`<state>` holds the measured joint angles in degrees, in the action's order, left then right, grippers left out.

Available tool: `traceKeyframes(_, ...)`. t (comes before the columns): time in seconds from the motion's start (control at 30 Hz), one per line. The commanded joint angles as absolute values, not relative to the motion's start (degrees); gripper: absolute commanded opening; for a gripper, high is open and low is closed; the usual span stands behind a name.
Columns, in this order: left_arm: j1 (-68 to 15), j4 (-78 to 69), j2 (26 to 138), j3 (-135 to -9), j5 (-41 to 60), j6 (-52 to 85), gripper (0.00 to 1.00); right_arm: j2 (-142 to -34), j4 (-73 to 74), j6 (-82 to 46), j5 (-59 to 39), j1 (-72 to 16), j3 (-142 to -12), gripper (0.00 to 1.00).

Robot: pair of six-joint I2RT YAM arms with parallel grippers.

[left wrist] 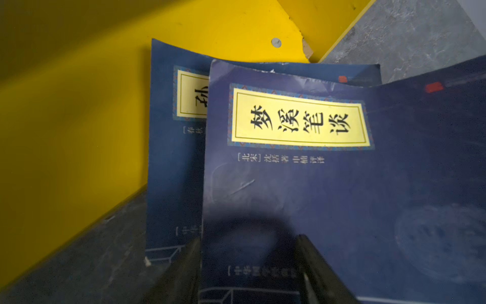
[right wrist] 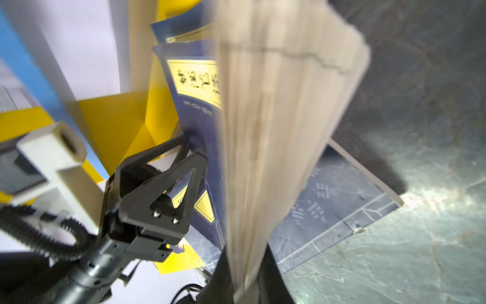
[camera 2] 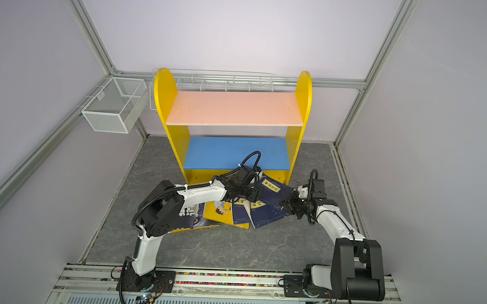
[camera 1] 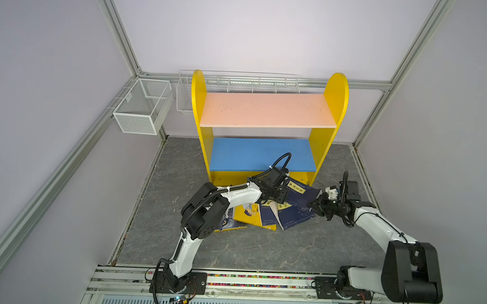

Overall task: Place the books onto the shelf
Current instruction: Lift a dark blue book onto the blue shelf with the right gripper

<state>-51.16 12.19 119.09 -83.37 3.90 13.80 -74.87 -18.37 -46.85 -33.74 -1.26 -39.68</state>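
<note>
Books (camera 1: 276,217) lie in a loose, overlapping heap on the grey marbled tabletop (camera 1: 260,250), just in front of the yellow base of the shelf (camera 1: 330,111). In both top views the pink upper board (camera 1: 267,109) and blue lower board (camera 1: 259,155) stand above and behind the heap. Right gripper (camera 1: 314,203) reaches in from the right and is clamped on the page edge of a navy book (camera 1: 300,194). In the right wrist view its fingers pinch the fanned, cream-coloured pages (right wrist: 276,131), and that side of the book is raised off the tabletop with the cover tilted. Left gripper (camera 1: 275,201) stands over the middle of the heap, near the shelf base, at what appears to be the same book. In the left wrist view its jaws are apart at the lower edge of the navy cover bearing the yellow title label (left wrist: 299,118), with one finger (left wrist: 313,271) over the cover and the other beside its edge. Whether they press on the cover cannot be told. A second navy book (left wrist: 171,171) lies partly beneath, its top edge by the shelf base. A yellow book with a cartoon figure (camera 1: 247,213) lies further left in the heap. A dark book (camera 2: 193,218) is partly hidden under the left arm. White wire basket (camera 1: 141,107) hangs on the frame, well apart.
</note>
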Motion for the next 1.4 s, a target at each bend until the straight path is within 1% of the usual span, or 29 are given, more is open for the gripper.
traceKeyframes(0.0, -53.2, 9.6, 115.2, -81.1, 9.2, 15.1, 0.61, -72.8, -18.1, -45.4, -33.7, -1.8, -41.3, 0.07)
traceKeyframes(0.13, -52.6, 5.4, 109.8, -77.5, 5.0, 18.3, 0.83, -69.4, -22.1, -41.4, -31.0, -1.8, -43.0, 0.07)
traceKeyframes(0.23, -52.3, 2.1, 103.4, -73.8, -1.1, 21.5, 0.91, -64.3, -22.7, -39.2, -30.5, -1.9, -43.7, 0.07)
traceKeyframes(0.3, -52.3, 0.1, 98.3, -70.7, -6.8, 23.9, 0.93, -60.4, -22.6, -38.1, -31.1, -2.5, -44.4, 0.07)
traceKeyframes(0.47, -52.2, 2.5, 85.9, -62.3, -27.1, 35.4, 0.94, -51.4, -19.2, -38.2, -33.2, -5.6, -45.5, 0.07)
traceKeyframes(0.57, -52.2, 15.4, 79.2, -58.4, -44.3, 48.5, 0.94, -50.5, -16.8, -39.0, -33.4, -8.8, -48.0, 0.07)
traceKeyframes(0.67, -51.4, 28.8, 73.0, -55.9, -51.7, 58.7, 0.94, -52.4, -12.1, -40.2, -33.5, -13.1, -50.0, 0.07)
traceKeyframes(0.8, -50.0, 37.6, 64.4, -49.2, -54.1, 68.6, 0.94, -59.2, -8.2, -39.9, -29.8, -19.9, -55.6, 0.07)
traceKeyframes(0.97, -43.8, 44.4, 53.0, -39.2, -49.5, 78.8, 0.94, -71.4, 0.8, -42.5, -25.6, -26.9, -60.2, 0.07)
traceKeyframes(1.03, -42.4, 46.5, 49.2, -37.3, -49.5, 79.7, 0.94, -76.4, 3.5, -43.1, -24.1, -28.8, -62.4, 0.07)
traceKeyframes(1.2, -40.3, 52.2, 41.5, -35.9, -50.8, 81.1, 0.93, -87.6, 4.8, -43.3, -21.8, -31.6, -69.5, 0.07)
traceKeyframes(1.37, -40.3, 53.6, 41.4, -36.0, -50.1, 81.0, 0.93, -95.4, 5.9, -45.1, -22.7, -31.8, -74.8, 0.07)
